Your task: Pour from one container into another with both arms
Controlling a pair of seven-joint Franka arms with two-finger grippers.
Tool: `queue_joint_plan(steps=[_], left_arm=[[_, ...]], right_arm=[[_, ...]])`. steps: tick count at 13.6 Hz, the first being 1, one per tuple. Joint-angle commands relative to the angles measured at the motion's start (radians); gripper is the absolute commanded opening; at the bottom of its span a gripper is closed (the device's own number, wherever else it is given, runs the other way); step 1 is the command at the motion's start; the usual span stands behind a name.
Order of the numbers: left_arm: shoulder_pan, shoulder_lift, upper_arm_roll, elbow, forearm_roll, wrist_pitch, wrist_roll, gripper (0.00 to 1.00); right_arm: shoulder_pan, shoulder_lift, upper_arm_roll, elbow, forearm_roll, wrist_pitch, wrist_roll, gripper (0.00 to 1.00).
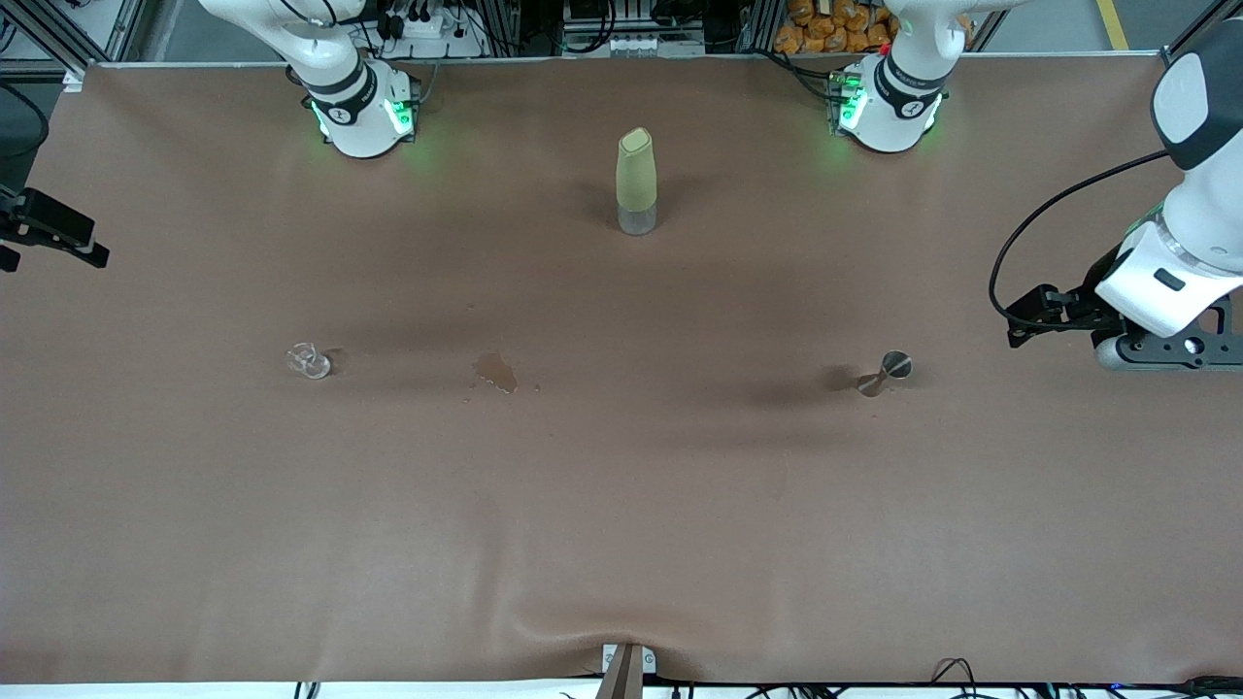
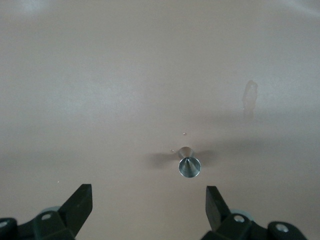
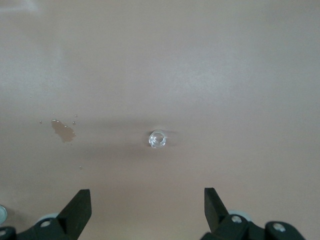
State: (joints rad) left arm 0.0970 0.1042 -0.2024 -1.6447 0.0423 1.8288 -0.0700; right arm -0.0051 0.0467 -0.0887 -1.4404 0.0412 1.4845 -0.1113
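A small metal jigger [image 1: 889, 370] stands on the brown tablecloth toward the left arm's end; it shows again as the jigger [image 2: 189, 166]. My left gripper [image 2: 148, 192] hangs open beside it, over the table's edge, as the left gripper [image 1: 1160, 342], with nothing between its fingers. A small clear glass [image 1: 311, 361] stands toward the right arm's end, seen from above as the glass [image 3: 157, 138]. My right gripper [image 3: 147, 195] is open and empty, at the table's end as the right gripper [image 1: 58, 233]. Both grippers are well apart from the containers.
An olive-green bottle with a clear base [image 1: 636, 182] stands upright mid-table, near the arms' bases. A small brown spill [image 1: 495, 372] stains the cloth between glass and jigger, and shows as the spill [image 3: 63, 131]. The cloth [image 1: 621, 544] is bare nearer the camera.
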Motion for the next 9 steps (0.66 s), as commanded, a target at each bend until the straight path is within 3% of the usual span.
queue_joint_plan(steps=[1,7,9], left_arm=[[0.003,-0.021,0.0,-0.004,0.018,-0.008,0.003,1.0],[0.003,-0.021,0.0,0.009,0.019,-0.008,0.002,1.0],[0.003,-0.02,-0.002,0.008,0.019,-0.01,0.002,1.0]], right_arm=[[-0.012,0.018,0.001,0.005,0.025,0.005,-0.014,1.0],[-0.004,0.022,0.001,-0.005,0.023,0.014,-0.03,1.0],[-0.007,0.021,0.003,-0.011,0.032,0.025,-0.135,1.0]])
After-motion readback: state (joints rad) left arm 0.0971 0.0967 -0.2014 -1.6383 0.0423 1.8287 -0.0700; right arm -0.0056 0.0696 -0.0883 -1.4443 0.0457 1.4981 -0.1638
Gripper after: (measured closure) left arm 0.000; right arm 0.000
